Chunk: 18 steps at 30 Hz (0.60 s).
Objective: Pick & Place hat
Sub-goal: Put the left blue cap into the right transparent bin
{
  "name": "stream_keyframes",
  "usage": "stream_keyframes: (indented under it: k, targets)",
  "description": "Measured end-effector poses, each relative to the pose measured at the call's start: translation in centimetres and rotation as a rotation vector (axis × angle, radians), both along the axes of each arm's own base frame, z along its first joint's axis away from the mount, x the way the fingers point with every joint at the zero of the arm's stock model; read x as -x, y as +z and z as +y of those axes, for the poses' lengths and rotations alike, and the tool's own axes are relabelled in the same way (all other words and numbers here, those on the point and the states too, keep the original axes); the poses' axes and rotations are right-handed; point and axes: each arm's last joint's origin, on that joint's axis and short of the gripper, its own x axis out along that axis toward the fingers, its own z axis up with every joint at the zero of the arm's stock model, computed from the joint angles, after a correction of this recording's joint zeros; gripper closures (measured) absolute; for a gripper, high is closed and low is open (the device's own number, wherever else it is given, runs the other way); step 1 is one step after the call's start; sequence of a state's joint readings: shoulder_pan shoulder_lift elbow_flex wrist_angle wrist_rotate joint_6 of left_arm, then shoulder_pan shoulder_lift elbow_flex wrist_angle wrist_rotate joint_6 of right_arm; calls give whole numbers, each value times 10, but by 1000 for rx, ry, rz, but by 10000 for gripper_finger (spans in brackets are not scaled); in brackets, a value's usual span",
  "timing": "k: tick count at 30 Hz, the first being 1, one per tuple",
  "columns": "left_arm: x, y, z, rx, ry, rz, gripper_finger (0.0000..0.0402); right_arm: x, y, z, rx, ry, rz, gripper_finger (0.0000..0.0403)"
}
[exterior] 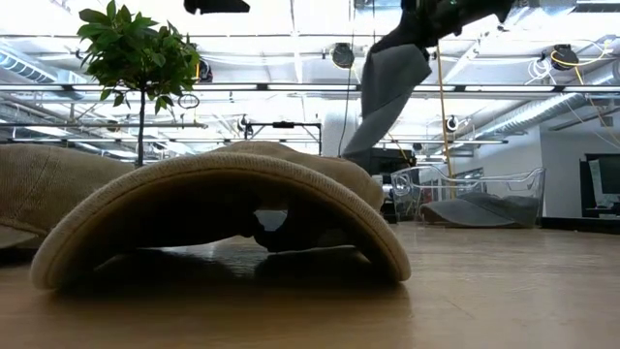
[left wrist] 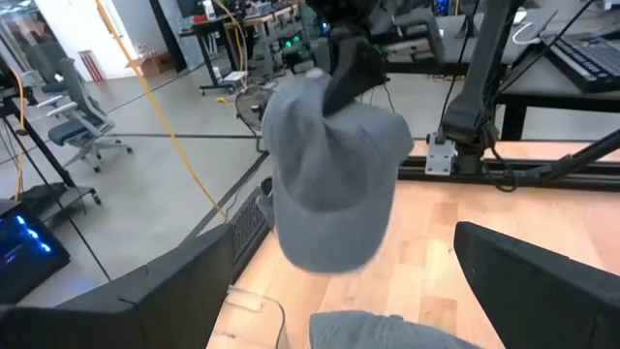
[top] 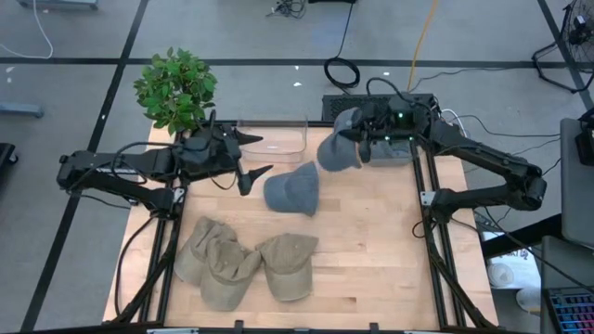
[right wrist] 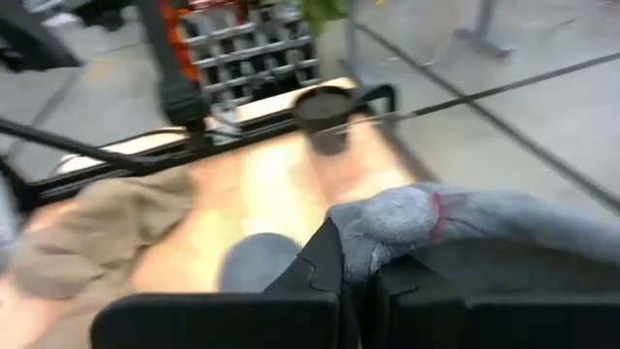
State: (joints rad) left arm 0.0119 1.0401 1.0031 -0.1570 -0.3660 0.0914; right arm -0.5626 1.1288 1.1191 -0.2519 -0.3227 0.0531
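Overhead, tan caps (top: 243,264) appear; right pincer (top: 364,141) clamps grey hat (top: 339,148).

Matt cloth hats (top: 290,188), smooth wood table (top: 380,250)

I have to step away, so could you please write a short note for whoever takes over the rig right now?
Right gripper: shut on a grey cap, held in the air near the table's far edge, beside the clear bins.
Left gripper: open, empty, by the bins' other side.
A second grey cap lies mid-table. Three tan caps sit in a pile at the near edge.
Done: one grey cap lifted.
Left: set it down, apparently in the right-hand bin, which already holds a grey cap; then the other caps.
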Motion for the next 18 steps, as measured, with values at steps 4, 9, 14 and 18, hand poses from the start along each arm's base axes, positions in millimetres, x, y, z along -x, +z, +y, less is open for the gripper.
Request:
stream_keyframes:
  k: [4,9,14,18]
  targets:
    - [0,0,0,1,0,-2,5,16,4,-8,30,-60,15,403]
    - [0,0,0,3,0,-3,4,36,10,-14,72,-123,19,403]
    - [0,0,0,3,0,-3,5,55,14,-26,120,-210,25,403]
    - [0,0,0,3,0,-3,5,69,8,-41,93,-306,84,403]
